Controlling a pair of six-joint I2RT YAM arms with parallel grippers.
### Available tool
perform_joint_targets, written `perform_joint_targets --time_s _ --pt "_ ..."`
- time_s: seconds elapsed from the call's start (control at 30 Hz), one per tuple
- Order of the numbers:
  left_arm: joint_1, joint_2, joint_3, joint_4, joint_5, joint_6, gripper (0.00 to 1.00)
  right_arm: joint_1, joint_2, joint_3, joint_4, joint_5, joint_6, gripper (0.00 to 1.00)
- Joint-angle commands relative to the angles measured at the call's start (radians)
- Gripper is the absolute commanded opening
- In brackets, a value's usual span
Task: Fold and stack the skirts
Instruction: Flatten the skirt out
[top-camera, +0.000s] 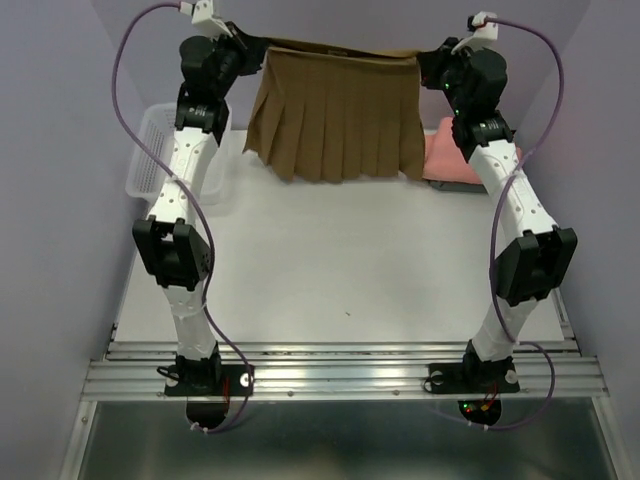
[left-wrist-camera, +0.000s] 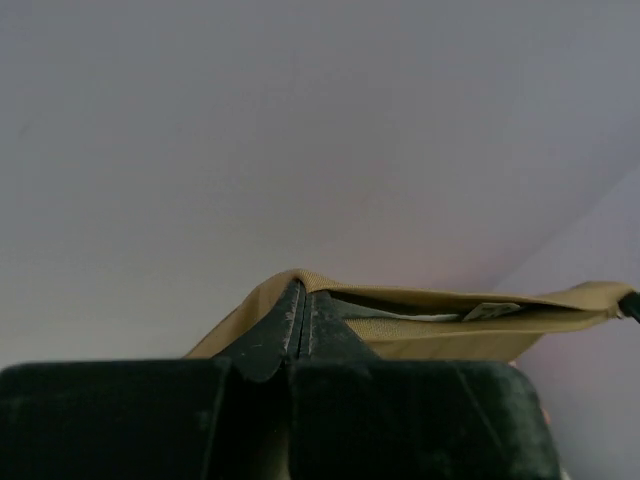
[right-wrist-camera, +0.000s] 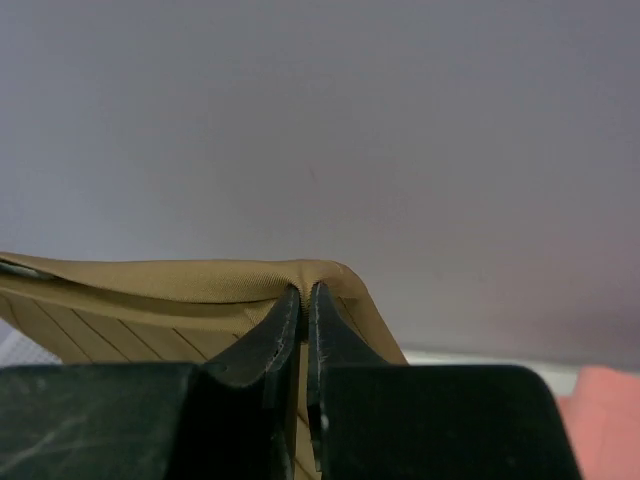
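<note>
The olive-brown pleated skirt (top-camera: 335, 115) hangs spread out above the far side of the table, held up by its waistband between both arms. My left gripper (top-camera: 252, 45) is shut on the waistband's left corner; its wrist view shows the band (left-wrist-camera: 450, 325) running off to the right from the pinched tips (left-wrist-camera: 303, 300). My right gripper (top-camera: 428, 55) is shut on the right corner, with cloth (right-wrist-camera: 150, 285) bunched over its tips (right-wrist-camera: 305, 300). A salmon-pink skirt (top-camera: 450, 160) lies folded at the far right, partly behind the right arm. The grey skirt's edge shows under it.
A white mesh basket (top-camera: 160, 150) stands at the far left, partly behind the left arm. Lilac walls (top-camera: 600, 120) close in the back and sides. The metal rail (top-camera: 340, 375) with the arm bases runs along the near edge.
</note>
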Motion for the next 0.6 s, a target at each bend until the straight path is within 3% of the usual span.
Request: perform_joint_targets --time_s 0.0,0.03,0.17,0.27,0.43,0.57 --pt "0.125 -0.044 0.101 0.064 0.155 -0.059 0.00 -0.056 -0.049 0.069 0.120 0.058 -0.058 0.01" --pt "0.142 -0.067 0.052 0.090 0.186 -0.069 0.00 -0.056 -0.070 -0.004 0.126 0.040 -0.065 0.01" --pt "0.142 -0.249 -0.462 0.257 0.209 -0.075 0.00 -0.056 -0.213 -0.263 0.211 -0.043 -0.096 0.01" --pt "0.141 -0.392 -0.751 0.314 0.165 -0.099 0.00 -0.056 -0.346 -0.623 0.246 -0.127 -0.045 0.01" --pt "0.109 -0.503 -1.126 0.366 0.085 -0.153 0.00 -0.056 -0.443 -1.018 0.360 -0.296 0.102 0.01" --pt "0.067 -0.514 -1.368 0.399 0.093 -0.176 0.00 -0.056 -0.475 -1.169 0.269 -0.243 0.128 0.01"
